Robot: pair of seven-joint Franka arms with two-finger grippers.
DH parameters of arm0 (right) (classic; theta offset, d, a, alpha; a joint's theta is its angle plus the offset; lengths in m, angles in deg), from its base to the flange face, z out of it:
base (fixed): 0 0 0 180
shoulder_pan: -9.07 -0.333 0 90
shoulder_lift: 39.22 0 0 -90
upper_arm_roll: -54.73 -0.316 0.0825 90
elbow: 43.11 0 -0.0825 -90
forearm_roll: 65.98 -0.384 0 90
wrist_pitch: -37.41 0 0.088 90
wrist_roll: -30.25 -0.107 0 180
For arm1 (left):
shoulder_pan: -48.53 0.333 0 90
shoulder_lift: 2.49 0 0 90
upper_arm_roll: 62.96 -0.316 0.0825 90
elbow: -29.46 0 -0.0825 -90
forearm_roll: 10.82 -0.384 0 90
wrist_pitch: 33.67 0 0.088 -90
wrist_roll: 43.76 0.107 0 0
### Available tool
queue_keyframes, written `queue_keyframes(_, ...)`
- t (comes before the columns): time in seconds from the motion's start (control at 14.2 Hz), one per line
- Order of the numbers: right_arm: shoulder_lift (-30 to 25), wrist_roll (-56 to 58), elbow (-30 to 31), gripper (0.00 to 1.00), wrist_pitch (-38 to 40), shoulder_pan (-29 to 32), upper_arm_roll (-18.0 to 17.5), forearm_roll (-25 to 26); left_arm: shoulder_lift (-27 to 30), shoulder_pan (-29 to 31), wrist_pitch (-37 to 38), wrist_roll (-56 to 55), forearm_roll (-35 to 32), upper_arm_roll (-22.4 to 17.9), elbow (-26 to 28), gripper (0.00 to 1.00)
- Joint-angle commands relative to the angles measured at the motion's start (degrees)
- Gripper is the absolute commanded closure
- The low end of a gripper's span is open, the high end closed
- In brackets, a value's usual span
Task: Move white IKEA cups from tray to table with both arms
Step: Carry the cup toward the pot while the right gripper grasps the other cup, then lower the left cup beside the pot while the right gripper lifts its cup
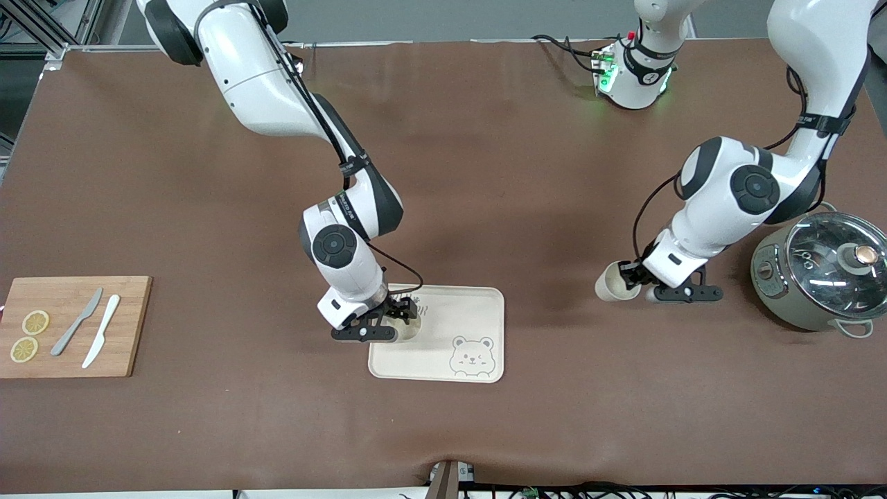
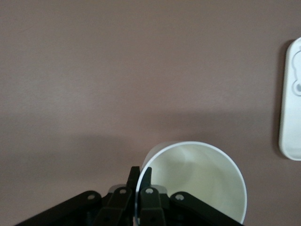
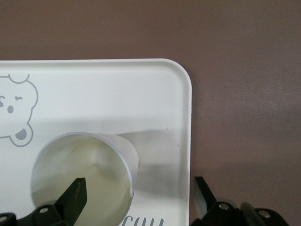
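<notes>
Front view gives you the brown table (image 1: 485,173) with the cream tray (image 1: 478,312) at about 6 o'clock from its middle. One white cup (image 1: 410,330) stands in the tray's 10 o'clock corner. The second cup (image 1: 615,284) is well clear of the tray, out toward 3 o'clock, over bare table.

You are mid-task, and each arm is busy with a cup. The left gripper (image 1: 629,276) is pinched tight on the second cup's wall, one finger inside the rim and one outside. The left wrist view shows this plainly. Whether that cup's base touches the table you cannot tell. If it is down, your next move there is to open the fingers and lift straight up so the cup does not tip.

The right gripper (image 1: 402,315) is low over the tray cup with its fingers spread wide and nothing held. One finger hangs inside the cup, the other outside the wall toward the tray's edge. Next you need to close on that wall, lift clear of the tray rim and carry the cup out to open table.

As for writing, a cartoon bear face (image 1: 471,355) sits in the tray's 5 o'clock corner. The grey lettering (image 3: 141,221) beside the cup is cut off and unreadable.
</notes>
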Motion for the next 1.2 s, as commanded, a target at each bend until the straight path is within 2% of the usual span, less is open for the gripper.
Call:
queue_keyframes(0.0,1.6,-0.7,-1.5,0.0,-1.2,-1.0,0.5,-0.3,5.4,4.5,-3.7,2.6,-1.2,1.7,6.9,1.0)
queue_keyframes(0.56,2.0,-0.4,-1.5,0.0,-1.5,-0.9,0.5,-0.3,6.8,12.1,-21.7,9.0,-1.2,1.6,21.0,1.0)
queue_keyframes(0.7,2.0,-0.4,-1.6,0.28,-1.5,-0.8,0.5,-0.3,6.4,13.4,-26.4,10.7,-1.3,1.5,24.2,1.0)
queue_keyframes(0.98,1.9,-0.3,-2.0,0.62,-1.4,-0.6,0.5,-0.3,6.8,14.1,-26.9,13.2,-1.4,1.4,27.1,1.0)
queue_keyframes(1.12,1.9,-0.3,-2.0,0.77,-1.4,-0.5,0.5,-0.3,7.1,16.6,-26.9,16.2,-1.5,1.4,28.4,1.0)
